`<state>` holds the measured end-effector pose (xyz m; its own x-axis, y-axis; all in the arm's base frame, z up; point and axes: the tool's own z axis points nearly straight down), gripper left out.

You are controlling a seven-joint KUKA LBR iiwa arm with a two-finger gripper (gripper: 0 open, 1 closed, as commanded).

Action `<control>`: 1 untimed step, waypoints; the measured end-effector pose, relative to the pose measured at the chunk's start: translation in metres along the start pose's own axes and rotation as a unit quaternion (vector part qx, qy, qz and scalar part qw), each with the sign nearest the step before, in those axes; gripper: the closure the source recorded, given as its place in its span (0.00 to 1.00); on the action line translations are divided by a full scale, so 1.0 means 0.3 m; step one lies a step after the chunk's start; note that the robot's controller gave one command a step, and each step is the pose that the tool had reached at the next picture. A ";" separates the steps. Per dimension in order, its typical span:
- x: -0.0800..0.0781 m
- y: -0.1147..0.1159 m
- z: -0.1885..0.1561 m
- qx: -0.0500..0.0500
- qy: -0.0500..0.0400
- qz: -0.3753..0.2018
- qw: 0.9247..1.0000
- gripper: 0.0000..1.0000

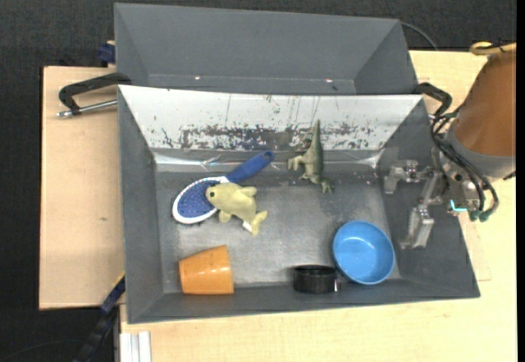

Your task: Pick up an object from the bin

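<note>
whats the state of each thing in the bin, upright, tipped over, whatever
orange cup: on its side, front left corner
blue bowl: upright, open side up
green dinosaur: on its side, by the back wall
yellow plush toy: lying down, overlapping the brush
blue brush: lying flat, handle toward the back wall
black cap: flat, beside the bowl
gripper: over the right wall, apart from the bowl

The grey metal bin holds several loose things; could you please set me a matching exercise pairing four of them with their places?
Things:
1. round blue plastic bowl
2. orange plastic cup on its side
3. green toy dinosaur
4. small black round cap

Places:
A. lying at the back wall
B. front left corner
C. middle of the front wall
D. front right, beside the gripper

Pairs: 1-D, 2-B, 3-A, 4-C.
</note>
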<state>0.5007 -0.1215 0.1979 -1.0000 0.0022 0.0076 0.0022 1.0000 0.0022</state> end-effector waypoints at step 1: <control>-0.006 0.123 0.434 -0.001 0.000 -0.033 0.999 0.00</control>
<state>0.5016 -0.0843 0.0679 -0.9979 -0.0640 0.0072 -0.0640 0.9979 0.0041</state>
